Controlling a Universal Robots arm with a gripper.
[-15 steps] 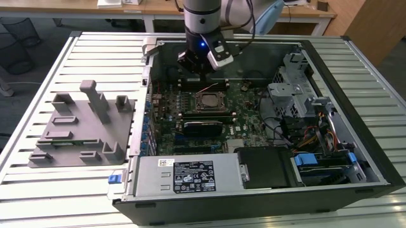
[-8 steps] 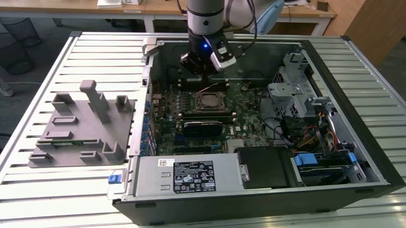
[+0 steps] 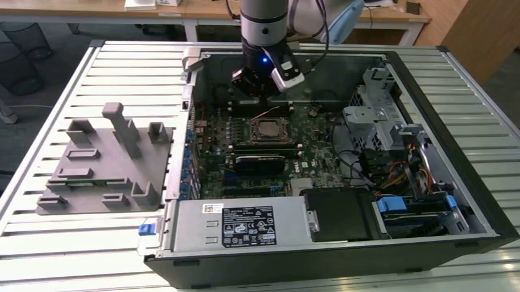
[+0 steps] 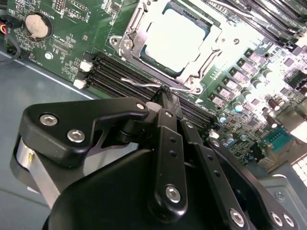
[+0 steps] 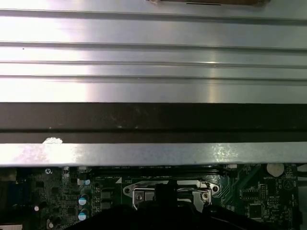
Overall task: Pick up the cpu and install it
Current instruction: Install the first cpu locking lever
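One pale silvery cpu (image 4: 176,40) sits in its socket; hand (image 4: 166,93) looks pressed together.

1. A ribbed metal worktable (image 3: 106,67) fills the room's centre under bright light.
2. Wooden desks (image 3: 203,9) line the far side.
3. A wire wastebasket (image 3: 21,36) stands on dark floor.

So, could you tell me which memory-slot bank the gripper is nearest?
The bank between socket and case wall, under the gripper; the other lies beyond the socket.
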